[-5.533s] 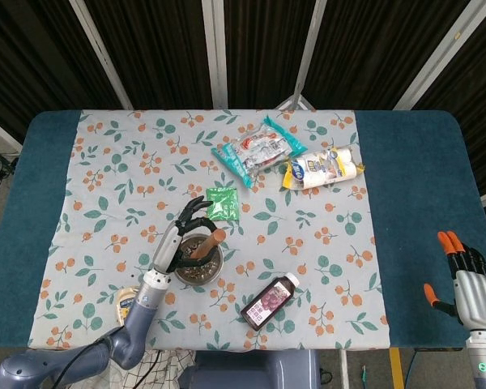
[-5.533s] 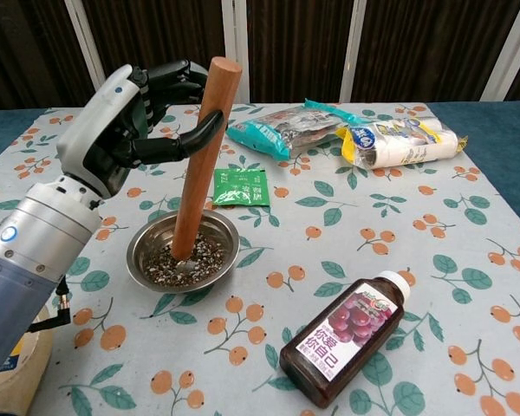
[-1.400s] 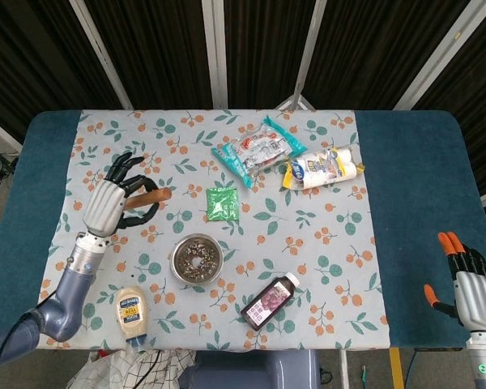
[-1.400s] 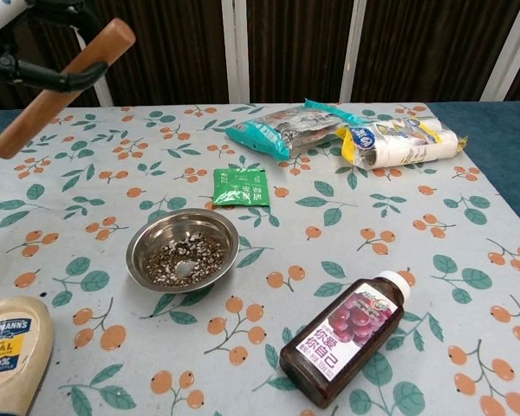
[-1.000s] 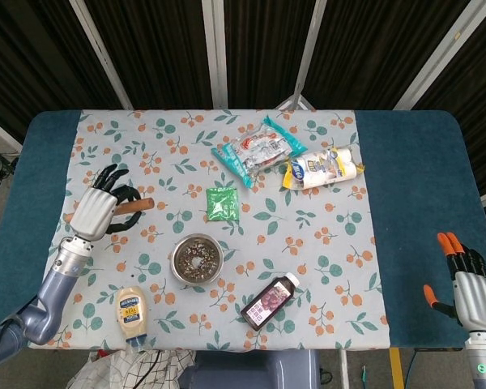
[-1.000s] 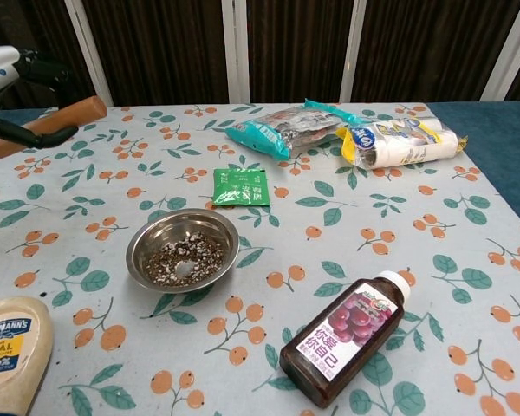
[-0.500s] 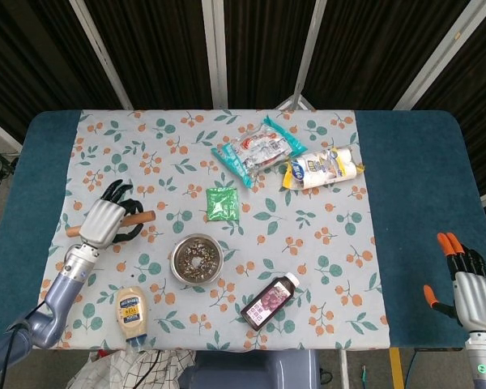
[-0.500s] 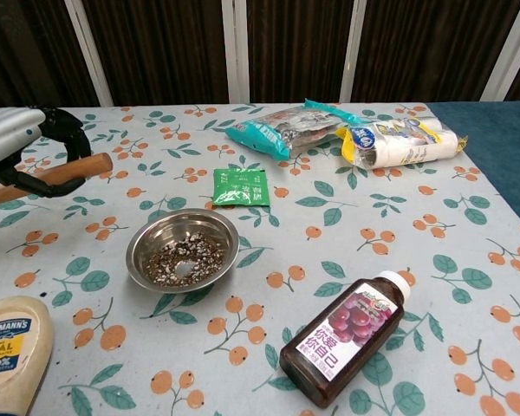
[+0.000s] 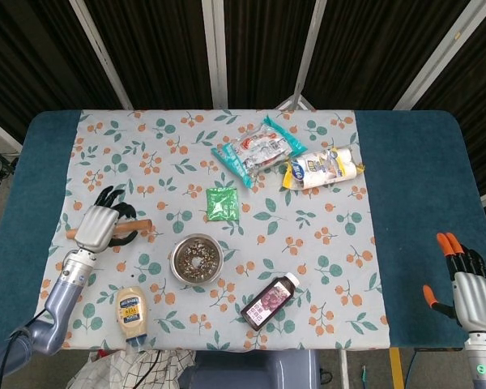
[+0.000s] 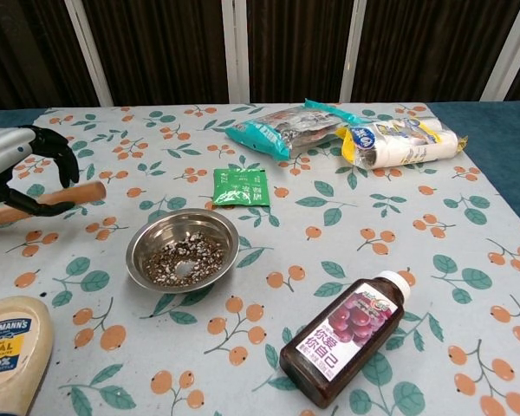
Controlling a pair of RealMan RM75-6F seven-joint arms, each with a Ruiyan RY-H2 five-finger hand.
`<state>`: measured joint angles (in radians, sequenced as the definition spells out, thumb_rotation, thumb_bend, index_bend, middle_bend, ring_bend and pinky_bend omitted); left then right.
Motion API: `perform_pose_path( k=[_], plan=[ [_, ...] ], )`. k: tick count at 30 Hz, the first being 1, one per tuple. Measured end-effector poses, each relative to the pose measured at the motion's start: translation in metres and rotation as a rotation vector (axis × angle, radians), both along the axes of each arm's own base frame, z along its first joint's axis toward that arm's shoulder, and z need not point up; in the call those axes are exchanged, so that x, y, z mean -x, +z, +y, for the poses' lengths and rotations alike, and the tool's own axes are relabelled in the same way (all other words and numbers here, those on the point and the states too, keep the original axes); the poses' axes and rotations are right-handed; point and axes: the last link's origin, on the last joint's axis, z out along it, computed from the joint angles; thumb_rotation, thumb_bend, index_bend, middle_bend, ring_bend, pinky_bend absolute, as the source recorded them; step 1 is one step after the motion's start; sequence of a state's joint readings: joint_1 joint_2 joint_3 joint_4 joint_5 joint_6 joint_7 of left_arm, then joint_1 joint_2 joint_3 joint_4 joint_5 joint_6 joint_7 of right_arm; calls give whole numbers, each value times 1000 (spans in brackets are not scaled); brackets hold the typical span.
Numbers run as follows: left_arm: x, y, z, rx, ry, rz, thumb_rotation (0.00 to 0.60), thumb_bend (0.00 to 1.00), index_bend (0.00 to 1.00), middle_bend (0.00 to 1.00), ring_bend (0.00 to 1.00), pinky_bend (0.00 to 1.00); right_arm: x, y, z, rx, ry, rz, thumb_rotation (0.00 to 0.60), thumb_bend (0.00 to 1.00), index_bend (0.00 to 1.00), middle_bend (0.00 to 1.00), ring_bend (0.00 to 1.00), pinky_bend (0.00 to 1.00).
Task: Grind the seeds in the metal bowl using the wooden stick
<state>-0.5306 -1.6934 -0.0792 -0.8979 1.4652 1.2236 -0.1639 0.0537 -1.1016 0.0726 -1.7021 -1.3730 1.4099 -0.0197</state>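
The metal bowl (image 9: 197, 258) (image 10: 183, 250) with dark seeds sits on the floral cloth, nothing in it but the seeds. The wooden stick (image 9: 138, 226) (image 10: 70, 194) lies nearly flat, low over the cloth to the bowl's left. My left hand (image 9: 97, 224) (image 10: 19, 166) holds it, thumb curled under and fingers arched over the shaft. Whether the stick touches the cloth I cannot tell. My right hand (image 9: 468, 285) is at the table's right front edge, fingers spread, holding nothing; the chest view does not show it.
A mayonnaise bottle (image 9: 130, 305) (image 10: 4, 347) lies just in front of my left hand. A dark juice bottle (image 9: 270, 299) (image 10: 345, 336) lies right of the bowl. A green sachet (image 9: 222, 203) (image 10: 237, 186) and snack packs (image 9: 257, 151) (image 10: 399, 141) lie behind.
My left hand has carried the stick out of the bowl, off to the left, and brought it down close to the cloth. The right hand has not moved.
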Motion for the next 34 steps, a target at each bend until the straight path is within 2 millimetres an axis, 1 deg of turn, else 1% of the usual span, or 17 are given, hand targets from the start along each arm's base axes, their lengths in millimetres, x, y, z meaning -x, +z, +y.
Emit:
perform_pose_path(
  k=[4,8,11,15,17,21,23,24,26,28,30,34],
  plan=[
    [2,-1,-3,0,50,-25,600,217,354,280,64,19,1,0,0,-2,-6,4,600,370,0,0,0,0],
    [2,3,-9,-10,81,-74,600,215,335,253,48,18,1,1,0,-1,-7,1,600,370,0,0,0,0],
    [-1,11,-16,-29,91,-115,600,211,321,238,44,18,2,2,0,-2,-5,0,600,370,0,0,0,0],
    [-4,31,-29,-55,88,-137,600,204,267,183,31,2,1,2,0,-2,0,3,600,370,0,0,0,0],
    [-6,45,-38,-72,83,-130,600,192,247,164,22,0,1,2,0,-4,3,10,600,370,0,0,0,0],
    [0,79,-67,-114,86,-63,600,168,209,121,13,0,1,3,0,-4,12,30,600,370,0,0,0,0],
    [5,95,-89,-113,112,-37,600,161,186,84,5,0,0,3,0,2,20,39,600,370,0,0,0,0],
    [8,104,-103,-115,131,-16,600,157,161,52,0,0,0,4,1,5,26,44,600,370,0,0,0,0],
    [15,117,-126,-125,158,23,600,149,111,11,0,0,-2,4,1,13,43,57,600,370,0,0,0,0],
    [23,130,-150,-139,178,69,600,144,72,0,0,0,-3,5,2,21,61,73,600,370,0,0,0,0],
    [27,139,-169,-144,184,97,600,142,41,0,0,0,-4,6,2,28,76,94,600,370,0,0,0,0],
    [28,144,-184,-162,170,130,600,142,10,0,0,0,-5,6,2,47,124,158,600,370,0,0,0,0]
  ],
)
